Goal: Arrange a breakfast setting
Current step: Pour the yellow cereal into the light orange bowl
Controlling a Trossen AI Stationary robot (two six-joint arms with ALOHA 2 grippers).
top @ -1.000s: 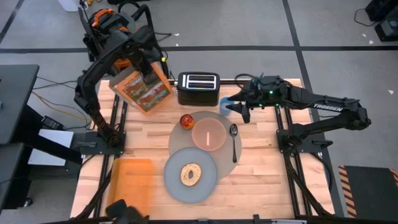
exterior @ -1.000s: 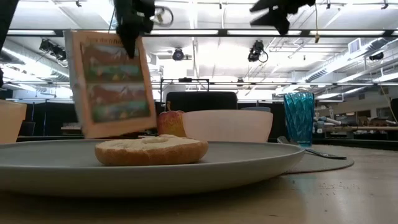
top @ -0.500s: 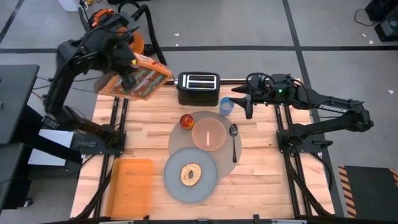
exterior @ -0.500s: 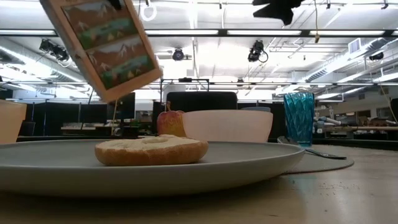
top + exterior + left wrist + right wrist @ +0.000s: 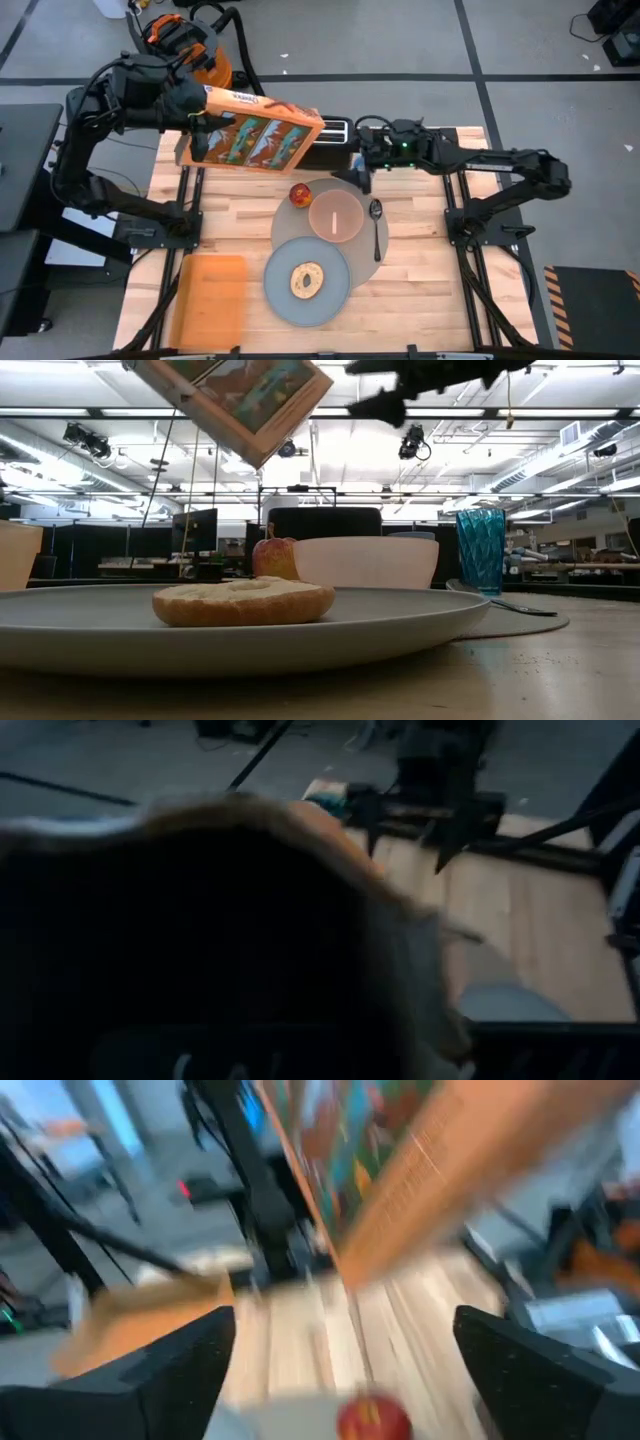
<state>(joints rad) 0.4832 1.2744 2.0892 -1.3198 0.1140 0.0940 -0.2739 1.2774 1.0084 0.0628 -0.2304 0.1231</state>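
The left gripper has carried the box up and rightward within the last second; it now hangs tilted above the toaster, fingers closed on its left end. This suggests cereal is headed for the bowl, front-right of the toaster. The right gripper has swung left to just in front of the toaster, fingers spread, empty. The cup is partly hidden from above — the right arm is over it. The bagel sits on the plate, well forward.
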